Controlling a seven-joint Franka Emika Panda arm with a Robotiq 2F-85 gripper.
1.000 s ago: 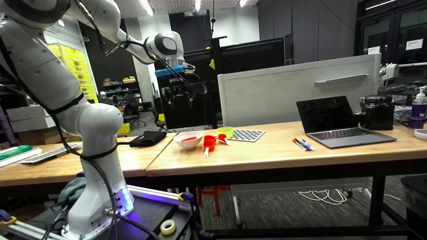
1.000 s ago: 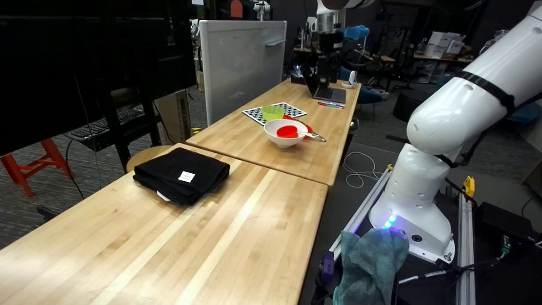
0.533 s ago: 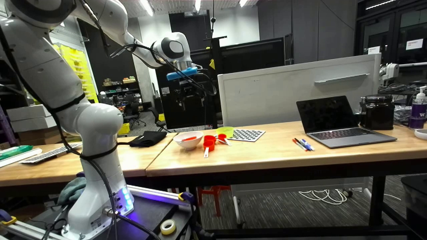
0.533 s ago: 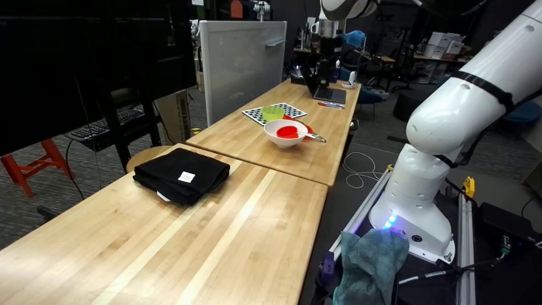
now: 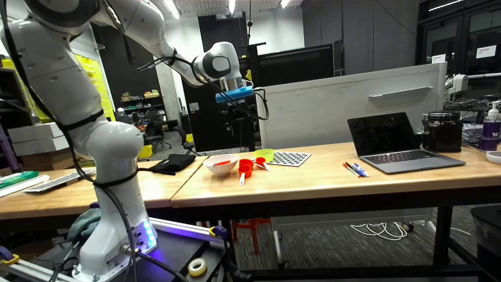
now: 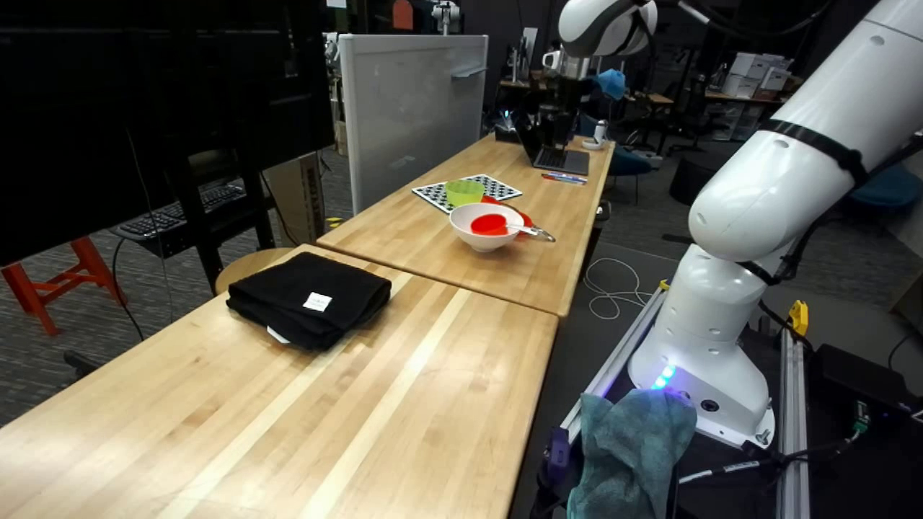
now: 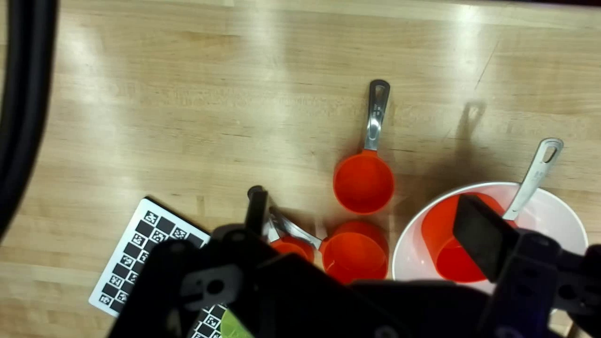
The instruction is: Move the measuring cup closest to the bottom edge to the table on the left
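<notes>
Tgt = bright red round plastic measuring cup w/ metal handle (image 7: 364, 183): upright on the long light-wood bench (image 5: 313, 176), handle toward robot-side edge. Black two-finger gripper (image 7: 366, 209) hangs well above in both ext. views; jaws spread wide, nothing btwn them, no contact. Prob. approach step; pickup not done.

Risk 1, clash on descent: in wrist view the finger on the bowl side overlaps the round white bowl (image 7: 561, 218) + the tilted red plastic cup (image 7: 436, 230) inside it; opp. finger overlaps metal handles next to the small red plastic cup (image 7: 295, 247). Straight drop this wide could clip the rim or shove handles. Cause: tight cluster + wide jaws. Shifting to tgt's handle (well apart from neighbours) + narrowing first looks safer.

Risk 2, wrong pick: another round red plastic cup (image 7: 354, 253) sits just beside tgt, touching or not can't tell. Same colour; bad aim could grab or drag that one instead.

Risk 3, slip: handle is slim, smooth-looking; gripping near its end would likely let the cup twist or droop on lift.

Risk 4, transit: bowl sits btwn tgt and the light-wood table on the left (image 5: 166, 183), handle poking past its rim. Low carry could knock it.

Risk 5, release: folded black cloth (image 6: 310, 299) covers part of that table; setting down on it = uneven, cup may tip.
</notes>
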